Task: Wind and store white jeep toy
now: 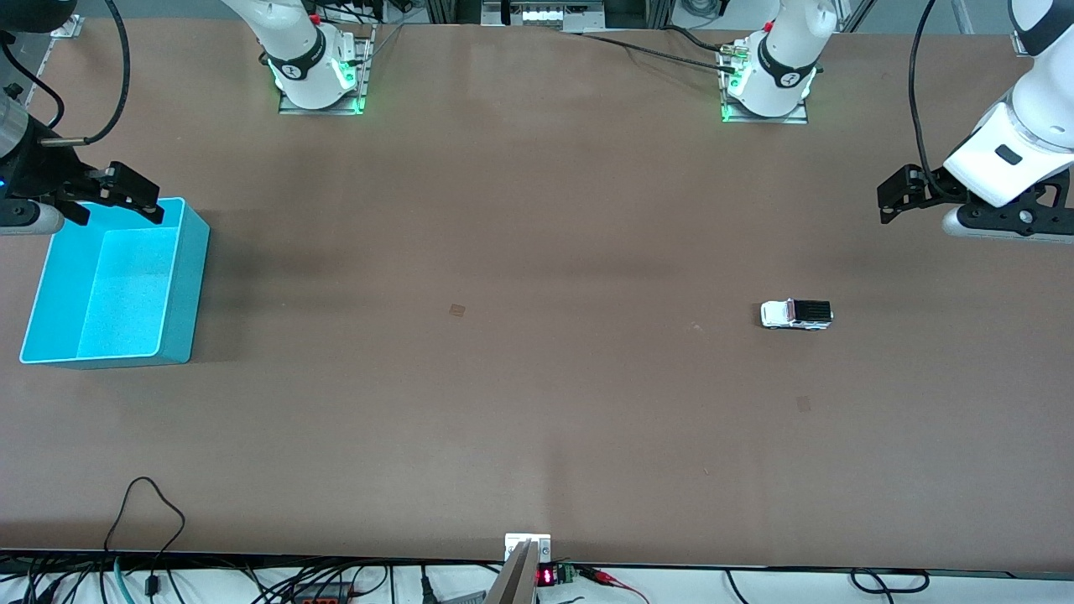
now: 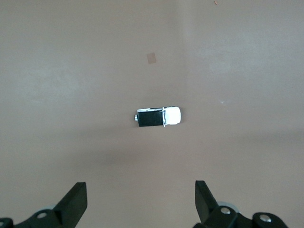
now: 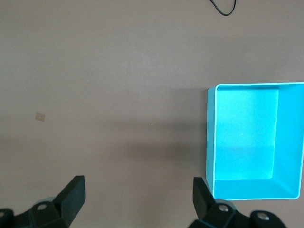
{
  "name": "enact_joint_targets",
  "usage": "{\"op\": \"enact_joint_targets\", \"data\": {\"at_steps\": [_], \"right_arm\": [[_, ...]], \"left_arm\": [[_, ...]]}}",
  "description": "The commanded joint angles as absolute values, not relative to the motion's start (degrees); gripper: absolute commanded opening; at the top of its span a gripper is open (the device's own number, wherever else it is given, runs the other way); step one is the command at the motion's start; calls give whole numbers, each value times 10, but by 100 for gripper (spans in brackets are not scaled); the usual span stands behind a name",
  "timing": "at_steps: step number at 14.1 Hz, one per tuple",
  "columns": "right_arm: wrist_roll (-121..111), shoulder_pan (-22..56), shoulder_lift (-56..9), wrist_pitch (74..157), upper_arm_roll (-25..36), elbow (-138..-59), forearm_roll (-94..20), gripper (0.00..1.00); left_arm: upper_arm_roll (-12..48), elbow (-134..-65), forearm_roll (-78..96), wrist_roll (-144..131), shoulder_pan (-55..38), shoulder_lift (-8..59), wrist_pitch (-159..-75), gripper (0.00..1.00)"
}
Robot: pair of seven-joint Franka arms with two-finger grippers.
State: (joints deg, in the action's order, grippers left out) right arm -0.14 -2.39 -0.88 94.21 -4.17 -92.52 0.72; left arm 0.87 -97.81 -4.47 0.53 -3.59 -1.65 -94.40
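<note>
My left end effector hangs wide open at the right edge of the frame, nothing gripped; right end effector, also spread and empty, waits over the turquoise bin's rim, upper left. White jeep toy sits on the bench, right of center, untouched. Step: nothing started, I reckon. Next: drop left onto it, pinch its sides.
</note>
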Motion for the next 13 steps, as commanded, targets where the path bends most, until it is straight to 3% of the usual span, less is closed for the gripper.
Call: {"op": "enact_joint_targets", "data": {"at_steps": [1,13], "right_arm": [[-9,-24,-9,932,-40,-917,0,100],[-8,-25,-10,928,-40,-916,0,100]], "left_arm": [[2,-959,-31,17,-40,-7,-912,100],[-3,-959,-34,66,-32,10,-897,100]]}}
